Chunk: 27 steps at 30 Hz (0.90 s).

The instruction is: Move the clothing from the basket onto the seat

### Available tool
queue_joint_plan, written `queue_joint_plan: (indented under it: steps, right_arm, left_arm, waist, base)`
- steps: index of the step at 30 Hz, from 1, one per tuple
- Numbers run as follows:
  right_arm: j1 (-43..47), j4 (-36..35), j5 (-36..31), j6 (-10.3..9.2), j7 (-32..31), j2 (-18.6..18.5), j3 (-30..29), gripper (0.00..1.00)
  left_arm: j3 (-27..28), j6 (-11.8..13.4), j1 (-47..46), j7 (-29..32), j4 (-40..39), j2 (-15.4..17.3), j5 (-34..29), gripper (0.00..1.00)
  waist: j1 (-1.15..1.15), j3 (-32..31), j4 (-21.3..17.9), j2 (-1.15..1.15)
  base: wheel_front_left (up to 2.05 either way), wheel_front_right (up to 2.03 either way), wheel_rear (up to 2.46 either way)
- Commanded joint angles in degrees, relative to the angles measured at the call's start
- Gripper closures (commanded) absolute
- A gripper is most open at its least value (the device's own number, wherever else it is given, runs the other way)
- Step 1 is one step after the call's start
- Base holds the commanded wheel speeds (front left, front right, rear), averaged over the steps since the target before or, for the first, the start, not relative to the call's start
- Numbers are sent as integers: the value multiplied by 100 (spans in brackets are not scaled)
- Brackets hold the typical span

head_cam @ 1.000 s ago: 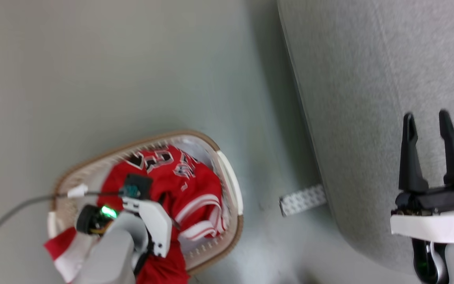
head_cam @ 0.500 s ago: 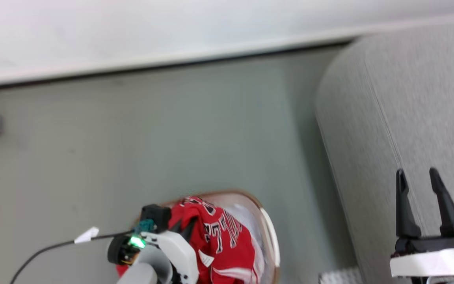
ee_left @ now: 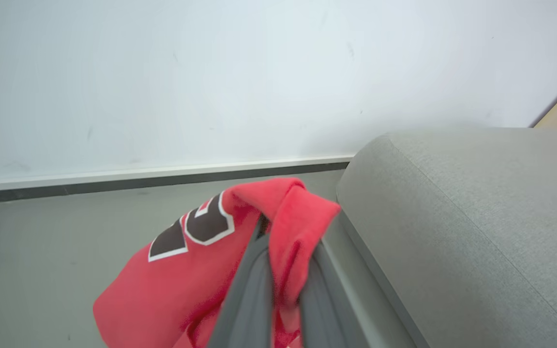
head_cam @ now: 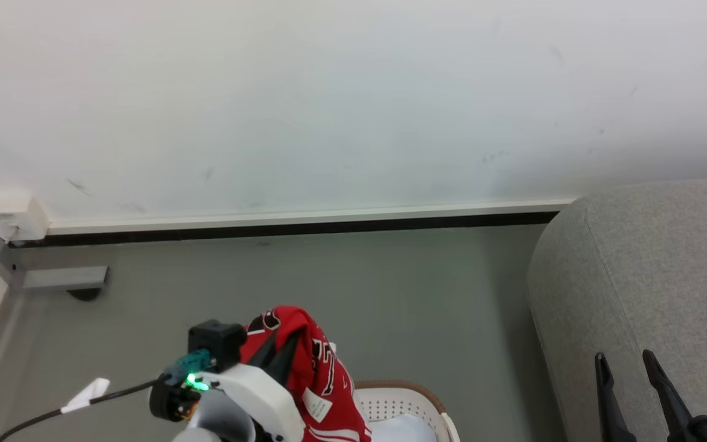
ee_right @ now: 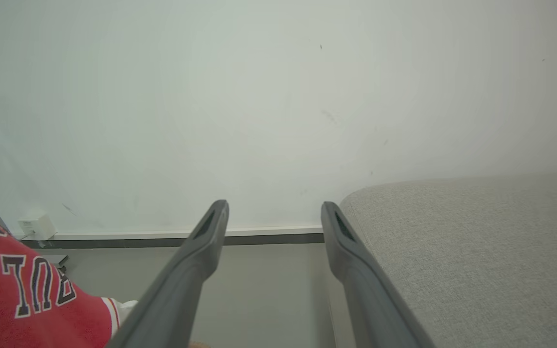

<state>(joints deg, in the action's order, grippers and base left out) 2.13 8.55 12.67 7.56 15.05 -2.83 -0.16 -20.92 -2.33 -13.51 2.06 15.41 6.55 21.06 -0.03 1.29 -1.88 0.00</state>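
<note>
My left gripper [head_cam: 283, 345] is shut on a fold of the red jersey [head_cam: 323, 374], which hangs from it above the basket. In the left wrist view the red cloth [ee_left: 201, 261] with black-and-white lettering drapes over both fingers [ee_left: 252, 290]. Just the cream basket's brown-banded far rim [head_cam: 412, 388] shows at the bottom edge of the head view. The light-grey seat [head_cam: 648, 276] rises at the right. My right gripper [head_cam: 626, 363] stands open over the seat's front, nothing between its fingers [ee_right: 201, 251]. The jersey [ee_right: 17, 299] also hangs at the right wrist view's lower left.
A white wall with a dark baseboard [head_cam: 298, 228] runs behind the grey floor. A grey bracket [head_cam: 65, 277] and a small white box [head_cam: 16, 216] sit at the left corner. A black cable with a white tag [head_cam: 83, 390] trails from my left wrist.
The head camera has tilted up from the basket to the wall. My left gripper has lifted the jersey up out of the basket. The right gripper stays open.
</note>
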Motion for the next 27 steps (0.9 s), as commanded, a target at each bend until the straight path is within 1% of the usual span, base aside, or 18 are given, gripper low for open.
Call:
queue_joint_plan:
  steps: [1, 8, 15, 20, 22, 24, 27]
  right_arm:
    - [75, -3, -47, -14, 20, -11, 34, 0]
    - [205, -21, -86, -14, 20, -11, 174, 0]
    - [245, -88, -174, -14, 20, -11, 437, 0]
    - [172, -140, -242, -14, 20, -10, 716, 0]
    - [58, -168, -224, -14, 20, -32, 913, 0]
    - [-86, -180, -244, -14, 20, -137, 1225, 0]
    - [-412, -99, -264, -14, 20, -400, 1861, 0]
  left_arm:
    - [68, 57, 66, 62, -206, 90, 37, 100]
    - [367, 275, -42, 460, -1152, 370, 155, 100]
    - [574, 377, -267, 739, -1677, 611, 176, 100]
    - [569, 409, -374, 851, -1927, 630, 194, 100]
    - [529, 397, -409, 884, -1991, 644, 164, 100]
    - [481, 378, -430, 914, -2045, 623, 165, 100]
    - [443, 383, -506, 933, -2097, 607, 141, 100]
  waist:
    - [3, -213, 114, 0]
    - [3, -387, 78, 0]
    - [3, -410, -13, 0]
    - [3, -359, -3, 0]
    - [3, -348, -3, 0]
    - [3, -343, -5, 0]
    - [3, -342, -8, 0]
  base:
    - [0, 0, 0]
    - [0, 0, 0]
    - [0, 0, 0]
    - [0, 0, 0]
    - [0, 0, 0]
    - [0, 0, 0]
    - [0, 0, 0]
